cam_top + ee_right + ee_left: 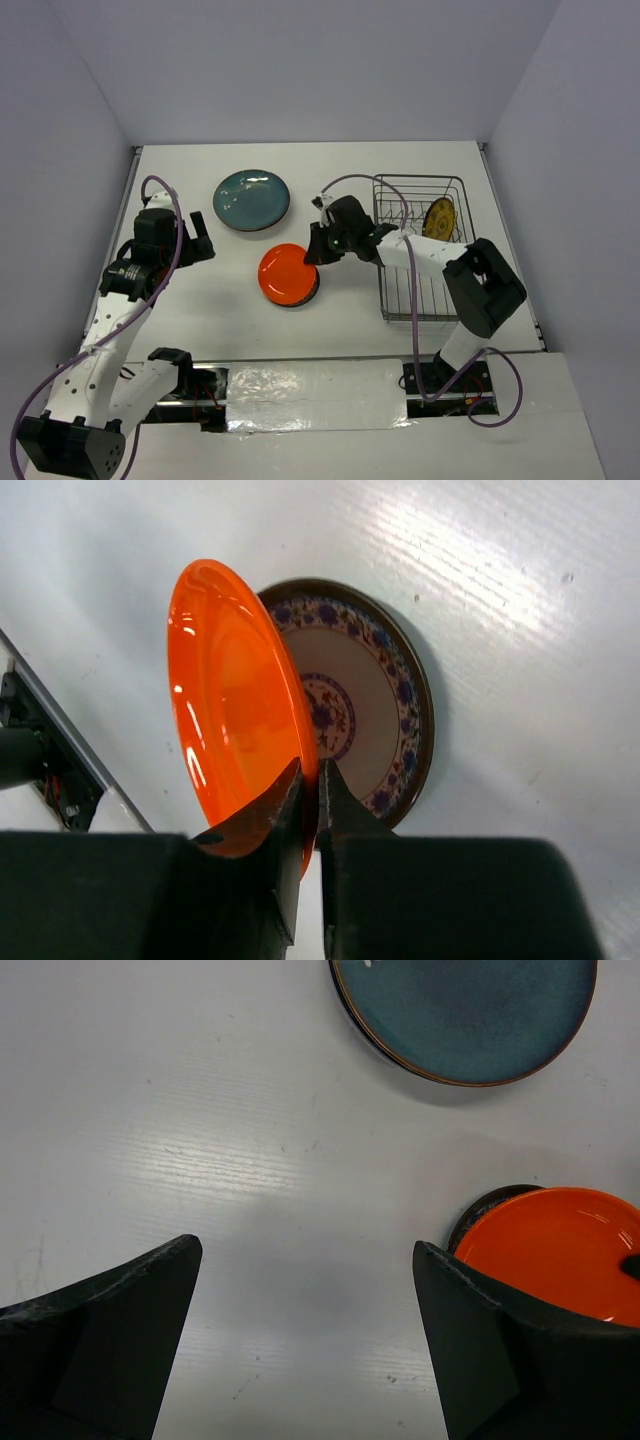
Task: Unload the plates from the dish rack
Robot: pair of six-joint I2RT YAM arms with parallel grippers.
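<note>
- Right gripper (313, 254) (312, 776): jaws closed on the rim of the small orange round ceramic plate (287, 273) (225, 700). One finger lies against each face of the rim, at the plate's right-hand edge.
- The orange round ceramic plate is at the centre of the white table top (220, 320), left of the rack. It is above a round ceramic plate with a blue-and-white floral pattern and a brown rim (370, 720) (491, 1203). The right wrist view shows the orange plate tilted away from the patterned plate, with the gripped edge higher. Whether its opposite edge rests on the patterned plate cannot be told.
- Left gripper (203, 238) (305, 1250): jaws wide apart and holding nothing, over bare table. It is left of the orange plate and on the near-left side of the teal plate.
- Dark teal round ceramic plate (252, 199) (465, 1015): lies flat on the table, on the far side of the orange plate. It is apart from both grippers.
- Silver-grey wire dish rack (430, 295): on the right side of the table, just right of the right gripper. The right arm crosses above it.
- Yellow-brown round ceramic plate (439, 217): stands on edge in the far part of the rack, well apart from both sets of jaws.
</note>
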